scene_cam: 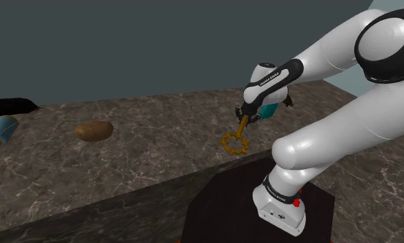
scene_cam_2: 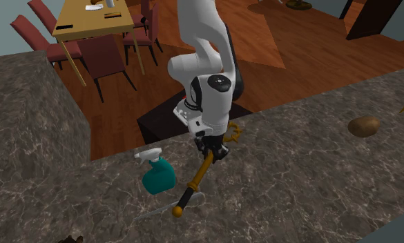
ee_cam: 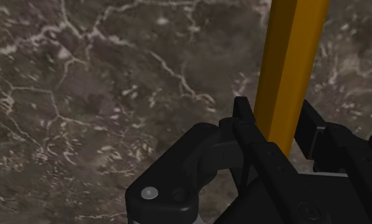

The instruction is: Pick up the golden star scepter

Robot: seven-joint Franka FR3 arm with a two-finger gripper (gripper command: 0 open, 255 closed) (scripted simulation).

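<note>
Jaws clenched on the golden scepter (ee_cam: 291,63) by its shaft | it hung tilted between my jaws over the worktop (scene_cam: 145,152) | grasp done, I judged; left: lifting it well clear.

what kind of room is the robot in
Probably a home's kitchen-dining area: a long marbled countertop, a dining table with red chairs on the wooden floor beyond it, and a teal spray bottle on the counter.

Spray bottle (scene_cam_2: 159,175) just beside end effector (scene_cam_2: 208,152); counter (scene_cam_2: 304,181) beyond open.
</note>
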